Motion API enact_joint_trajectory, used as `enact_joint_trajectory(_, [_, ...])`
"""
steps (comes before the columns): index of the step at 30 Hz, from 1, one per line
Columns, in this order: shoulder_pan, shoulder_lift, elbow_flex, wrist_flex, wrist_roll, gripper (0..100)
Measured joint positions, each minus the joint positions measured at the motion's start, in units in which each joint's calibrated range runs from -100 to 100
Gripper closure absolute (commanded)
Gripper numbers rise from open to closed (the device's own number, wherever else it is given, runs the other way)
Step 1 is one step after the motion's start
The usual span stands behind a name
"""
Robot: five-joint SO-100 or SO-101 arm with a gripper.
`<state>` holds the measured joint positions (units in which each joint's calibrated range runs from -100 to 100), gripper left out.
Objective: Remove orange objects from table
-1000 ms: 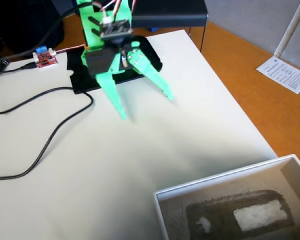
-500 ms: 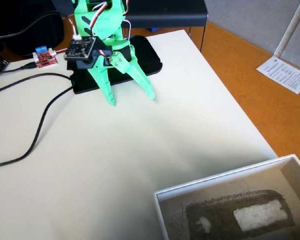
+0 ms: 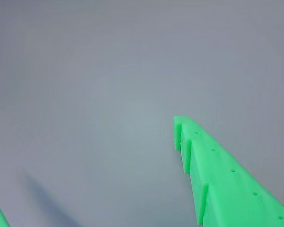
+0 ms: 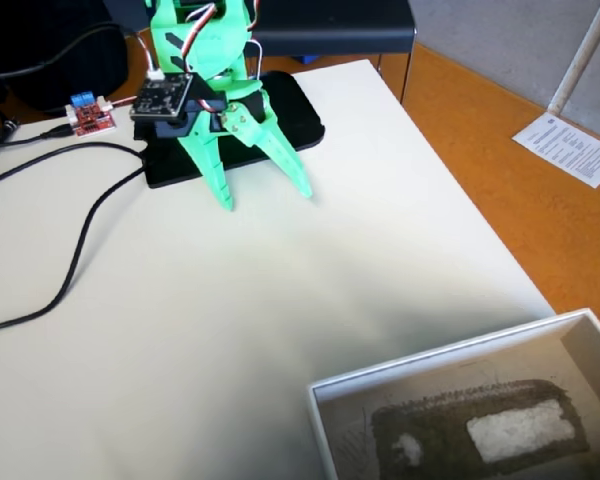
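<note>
My gripper (image 4: 265,197) has pulled back across the table (image 4: 380,230) over the last second, from further out over the bare cream top to a spot close against the front edge of the black mat (image 4: 300,120); in the last half second it has barely shifted, so I judge the retreat is about finished; my 2 green fingers (image 4: 220,180) are spread wide with nothing between them, tips pointing down at the tabletop and hanging just above it as far as I can tell.

In the wrist view I see only plain pale surface and my right-hand finger (image 3: 227,179) with its toothed inner face; a sliver of the other finger shows at the left edge; no orange cloth lies under me.

As for the orange bundle, I cannot find it in either view; the open table is clear of it, and the white shallow box (image 4: 325,400) at the near right holds only a dark pad (image 4: 450,415) with a pale patch; so its place, heading and long axis cannot be told from here; I judge that either the removal is already done or the bundle lies outside both views.

A black cable (image 4: 80,260) loops over the left of the table, and a small red circuit board (image 4: 90,117) sits beside the mat; neither is mine to move.
</note>
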<state>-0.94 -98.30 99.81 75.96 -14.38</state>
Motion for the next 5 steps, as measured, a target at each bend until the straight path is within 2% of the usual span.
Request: enact_joint_trajectory(5, [-2.79, 0.0, 0.0, 0.0, -0.15, 58])
